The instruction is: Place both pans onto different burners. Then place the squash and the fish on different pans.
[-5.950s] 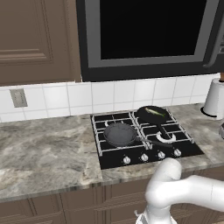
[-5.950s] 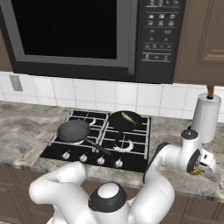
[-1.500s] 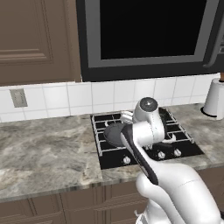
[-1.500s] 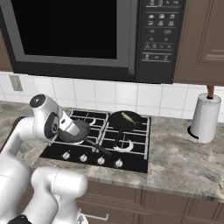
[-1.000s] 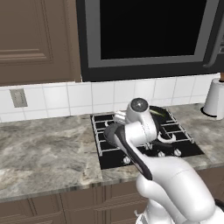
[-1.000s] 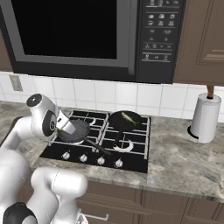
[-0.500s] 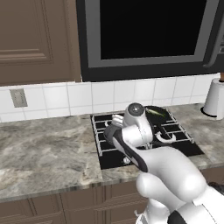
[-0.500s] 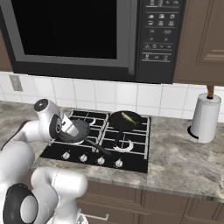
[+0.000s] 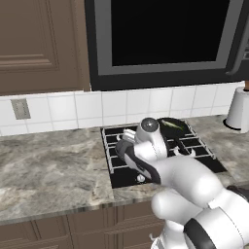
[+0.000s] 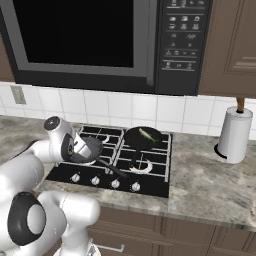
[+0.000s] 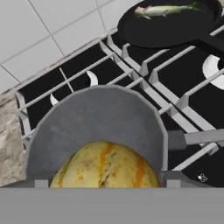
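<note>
- Since the earlier frames, arm has swung from the counter's right onto the hob (image 10: 150, 175)'s left side.
- Near pan (image 11: 96, 131) on front-left burner, directly under end effector.
- Far pan (image 10: 145, 138) holds fish (image 11: 168, 9).
- Squash (image 11: 105, 166) is just above near pan; jaws wide, gripping it.

I can read no text anywhere in front of me. The microwave's control panel (image 10: 181, 46) carries rows of small light marks on its buttons, but they are too small and blurred for me to make out as words or numbers. The hob's front knobs (image 10: 115, 184) bear no legible markings.
</note>
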